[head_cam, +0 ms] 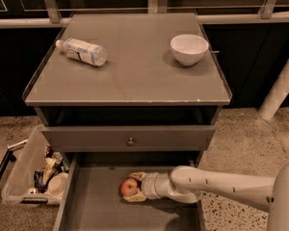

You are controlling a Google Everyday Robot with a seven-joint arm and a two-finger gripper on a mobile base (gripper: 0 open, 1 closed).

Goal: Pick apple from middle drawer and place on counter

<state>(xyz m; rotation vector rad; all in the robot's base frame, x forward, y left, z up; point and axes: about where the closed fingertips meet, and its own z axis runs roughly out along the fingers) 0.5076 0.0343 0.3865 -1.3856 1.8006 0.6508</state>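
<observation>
The apple (128, 187), small and red with yellowish patches, lies on the floor of the open middle drawer (98, 211) near its back. My gripper (131, 187) reaches in from the right on a white arm. Its two pale fingers (137, 176) sit above and below the apple and press against it. The apple rests on the drawer floor. The counter (135, 76) is the grey cabinet top above.
A plastic bottle (82, 51) lies on its side at the counter's left. A white bowl (189, 48) stands at its right. A closed drawer front with a knob (130, 141) overhangs the open drawer. A bin of clutter (33, 177) sits on the floor left; a white pole (282, 83) stands right.
</observation>
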